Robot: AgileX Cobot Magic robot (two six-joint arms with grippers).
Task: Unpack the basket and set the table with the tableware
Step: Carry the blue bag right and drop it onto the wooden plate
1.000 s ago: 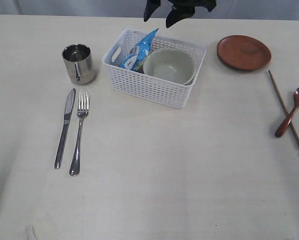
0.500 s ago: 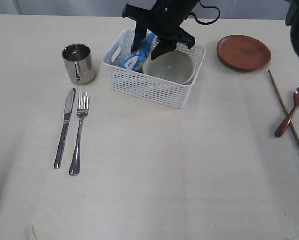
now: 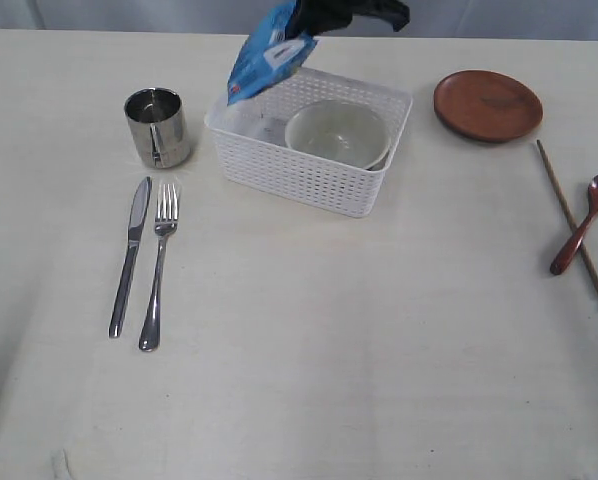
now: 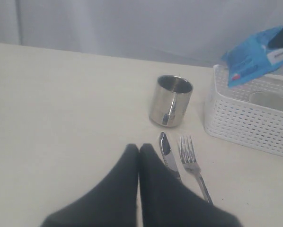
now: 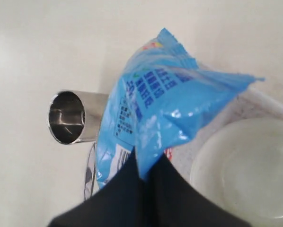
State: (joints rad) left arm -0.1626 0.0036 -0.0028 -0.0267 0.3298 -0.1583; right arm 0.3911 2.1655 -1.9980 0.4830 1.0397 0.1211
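The right hand (image 3: 314, 15) is pinching the top edge of the blue snack packet (image 3: 267, 55) with its fingers pressed together on the foil, and the packet is hanging in the air above the basket's (image 3: 309, 165) rear left corner, clear of the rim. Half a second ago that hand was reaching down into the basket with its fingers spread around the packet. A second ago the packet was leaning inside the basket against the bowl (image 3: 337, 132), so it is only now coming out. The packet is not tableware, so this move is probably clearing the way rather than setting a place; the bowl seems to be the only piece still waiting to be unpacked. The basket is standing on the surface (image 3: 329, 350), now holding just the cream bowl in its right half, with its left half showing bare floor. The bowl is sitting upright and looks empty. The steel cup (image 3: 156, 127) is standing upright just left of the basket and appears empty too, with the knife (image 3: 130, 255) and fork (image 3: 157, 265) lying side by side in front of the cup. The wooden plate (image 3: 487, 104) is resting bare to the right of the basket, and the spoon (image 3: 584, 225) is lying across the chopsticks (image 3: 567, 215) further right. The left hand (image 4: 138, 156) is hovering left of the basket with its fingers pressed together, gripping nothing.
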